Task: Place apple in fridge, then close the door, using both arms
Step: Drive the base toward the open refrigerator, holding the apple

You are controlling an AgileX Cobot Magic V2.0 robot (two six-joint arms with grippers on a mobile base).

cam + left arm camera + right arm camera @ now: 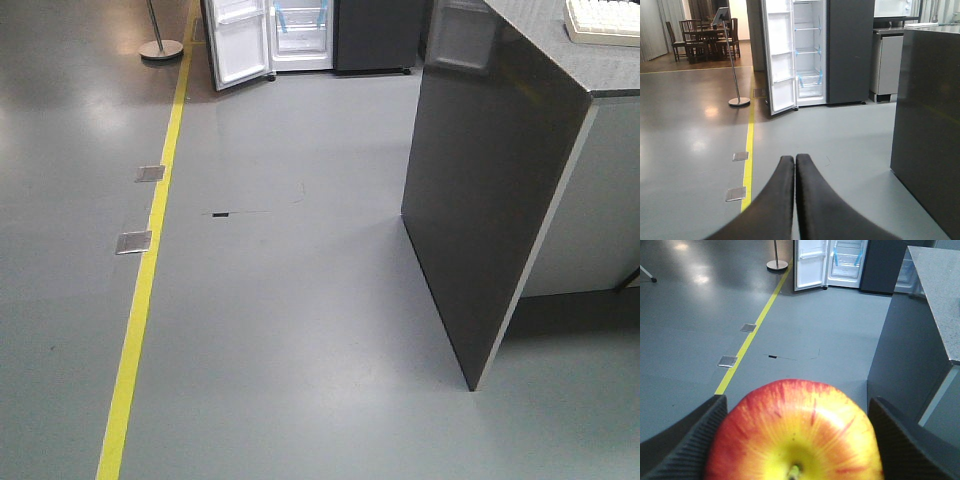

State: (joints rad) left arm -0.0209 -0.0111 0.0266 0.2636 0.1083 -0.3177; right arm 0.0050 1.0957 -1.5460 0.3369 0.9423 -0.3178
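Well short of the fridge (850, 50), the apple (795, 432) sits gripped between the right jaws, stem dimple toward the camera. The left jaws are pressed closed, empty. The fridge's door (781, 55) stands open, near a yellow floor line (747, 160).

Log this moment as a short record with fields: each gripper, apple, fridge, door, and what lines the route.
right gripper: shut on the apple
left gripper: shut, empty
apple: red with yellow streaks, stem dimple facing the wrist camera
fridge: far across the floor, white interior showing
door: swung open
yellow floor line: on the left, running toward the fridge
grey cabinet block: on the right of the route
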